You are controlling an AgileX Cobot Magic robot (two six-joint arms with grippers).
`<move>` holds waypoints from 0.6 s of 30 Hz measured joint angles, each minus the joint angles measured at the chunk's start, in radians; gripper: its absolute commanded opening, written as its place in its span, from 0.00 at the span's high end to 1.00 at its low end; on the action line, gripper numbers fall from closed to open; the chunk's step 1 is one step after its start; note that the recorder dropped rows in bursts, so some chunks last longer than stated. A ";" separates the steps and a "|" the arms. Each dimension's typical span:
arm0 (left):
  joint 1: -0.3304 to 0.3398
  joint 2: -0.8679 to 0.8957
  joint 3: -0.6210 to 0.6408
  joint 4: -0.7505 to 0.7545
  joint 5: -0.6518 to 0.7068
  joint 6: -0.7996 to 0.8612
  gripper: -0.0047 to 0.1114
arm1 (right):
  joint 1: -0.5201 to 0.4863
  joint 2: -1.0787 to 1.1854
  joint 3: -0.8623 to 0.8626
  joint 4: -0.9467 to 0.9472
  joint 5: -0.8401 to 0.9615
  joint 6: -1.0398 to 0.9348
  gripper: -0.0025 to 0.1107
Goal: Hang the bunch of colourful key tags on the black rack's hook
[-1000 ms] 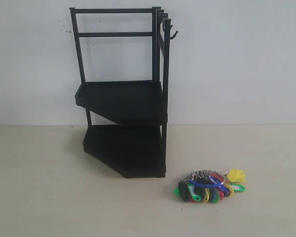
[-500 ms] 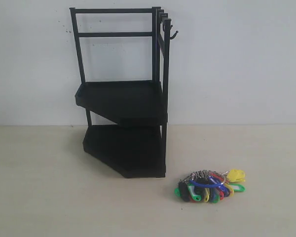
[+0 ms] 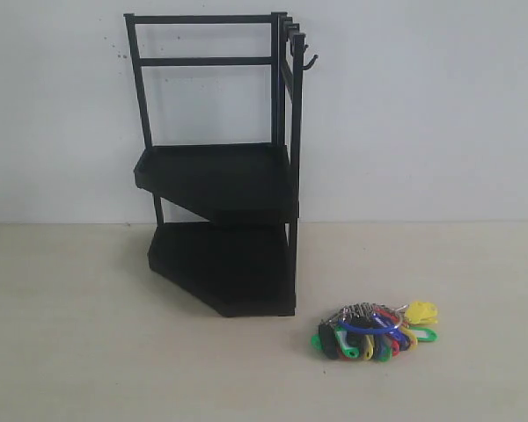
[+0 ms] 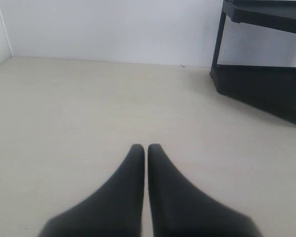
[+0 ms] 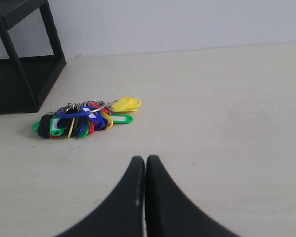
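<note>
Nothing has moved since the earlier frames: the bunch (image 3: 374,331) lies in the same spot on the tabletop (image 3: 79,352), and neither arm shows in the exterior view. The bunch rests flat near the foot of the rack (image 3: 216,180), off its right corner post and not touching it. Its blue loop (image 3: 366,323) lies across the top of the heap, with yellow tags fanned out on the side away from the rack. The hook (image 3: 310,61) juts from the upright post near the rack's top, well above the bunch, and carries nothing.

The left hand (image 4: 146,147) has its fingers pressed together and empty, over bare tabletop with the rack's lower shelf off to one side. The right hand (image 5: 145,159) is likewise closed up with nothing between its fingers. It faces the bunch, which lies ahead of it and well apart from the tips.

By my reading the task has not begun in any way that counts: no grasp, no lift, no hanging. All of it is left. The right hand looks the better placed. It would have to part its fingers, reach the bunch, take it by the loop or a ring, raise it to the top of the post and slip the loop over the hook's upturned tip. The hook is thin, so how the loop hangs after the grasp likely matters most.
</note>
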 measured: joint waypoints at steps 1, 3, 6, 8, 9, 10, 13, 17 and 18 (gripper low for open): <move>0.000 0.000 0.000 0.000 0.000 0.000 0.92 | 0.000 0.000 0.000 0.000 0.000 0.000 0.98; 0.000 0.000 0.000 0.000 0.000 0.000 0.92 | 0.000 0.000 0.000 0.000 0.000 0.000 0.98; 0.000 0.000 0.000 0.000 0.000 0.000 0.92 | 0.000 0.000 0.000 0.000 -0.004 0.000 0.98; 0.000 0.000 0.000 0.000 0.000 0.000 0.92 | 0.000 0.000 0.002 0.000 -0.053 0.000 0.98; 0.000 0.000 0.000 0.000 0.000 0.000 0.92 | 0.000 0.000 0.002 0.000 -0.112 0.000 0.98; 0.000 0.000 0.000 0.000 0.000 0.000 0.92 | 0.000 0.000 0.002 0.000 -0.168 0.000 0.98; 0.000 0.000 0.000 0.000 0.000 0.000 0.92 | 0.000 0.000 0.002 0.000 -0.349 0.000 0.98; 0.000 0.000 0.000 0.000 0.000 0.000 0.92 | 0.000 0.000 0.002 0.000 -0.515 -0.029 0.98; 0.000 0.000 0.000 0.000 0.000 0.000 0.92 | 0.000 0.000 0.000 0.000 -0.522 -0.044 0.98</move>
